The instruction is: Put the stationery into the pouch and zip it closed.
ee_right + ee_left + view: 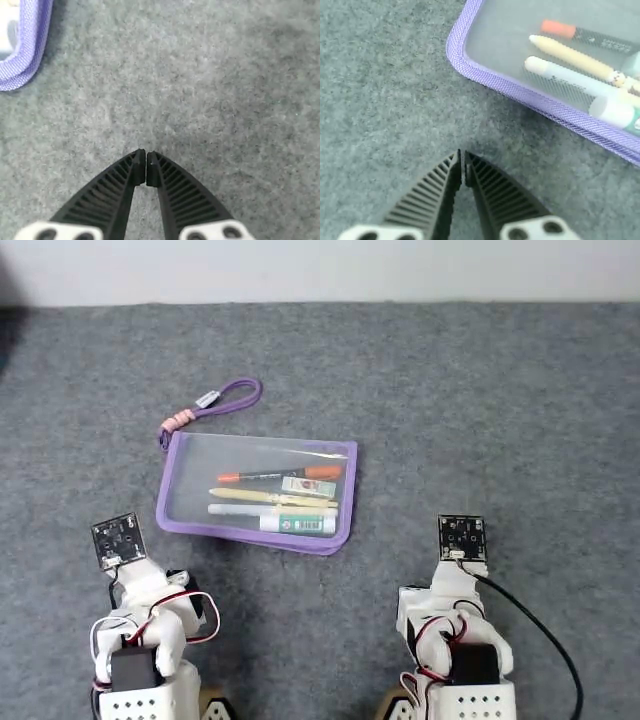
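Observation:
A clear pouch (190, 475) with purple trim lies flat on the grey carpet, a purple loop strap (228, 398) at its far left corner. Inside it lie an orange-capped pen (280, 476), a cream pen (272, 498), a white marker (240, 511) and a glue stick (298, 524). The left wrist view shows the pouch's corner (457, 42) with the pens (570, 55) behind the clear wall. My left gripper (462, 162) is shut and empty, on the carpet short of that corner. My right gripper (145, 161) is shut and empty, with the pouch's purple edge (27, 45) off to one side.
Grey carpet (480, 410) covers the whole work surface, with a pale wall strip along the far edge. Both arm bases (140, 640) (455, 640) sit at the near edge, left and right of the pouch.

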